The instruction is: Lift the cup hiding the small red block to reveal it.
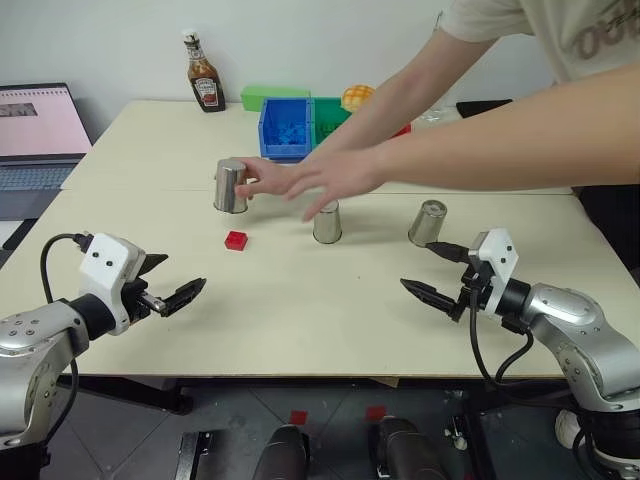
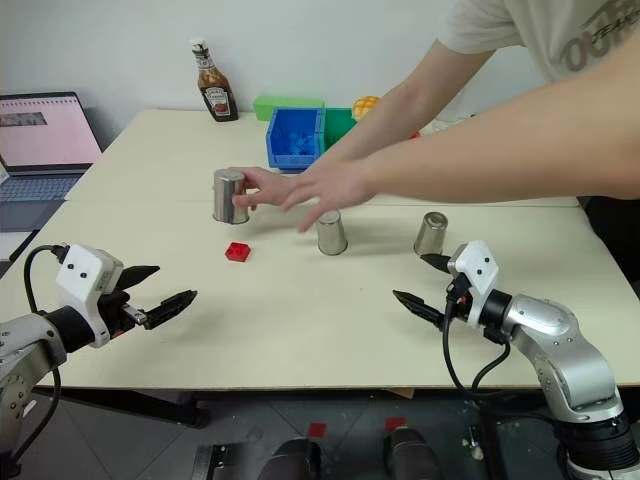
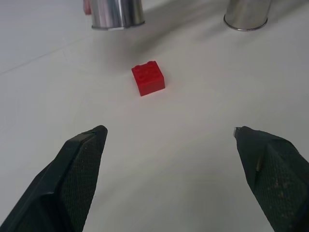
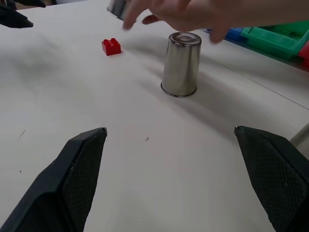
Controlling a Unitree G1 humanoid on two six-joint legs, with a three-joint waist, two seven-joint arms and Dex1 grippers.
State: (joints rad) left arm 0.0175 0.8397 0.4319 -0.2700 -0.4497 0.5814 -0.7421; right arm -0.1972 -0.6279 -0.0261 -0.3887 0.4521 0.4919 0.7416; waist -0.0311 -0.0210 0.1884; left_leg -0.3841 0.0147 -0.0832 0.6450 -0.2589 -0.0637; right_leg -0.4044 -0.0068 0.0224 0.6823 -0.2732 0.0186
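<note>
Red block (image 1: 236, 240) bare on desk (image 1: 300, 320), mid-left; person's hand (image 1: 325, 180) grips left cup (image 1: 231, 187). My left pincer (image 1: 168, 285) and right pincer (image 1: 437, 275) spread, empty, near front edge. Risk: reaching now, I hit hand; cups alike, wrong pick after shuffle.

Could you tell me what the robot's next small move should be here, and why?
Probably hold both arms where they are. The small red block lies uncovered on the table, and a person's hand reaches over the cups, gripping the left cup. Both the left tool and right tool are open and clear.
</note>
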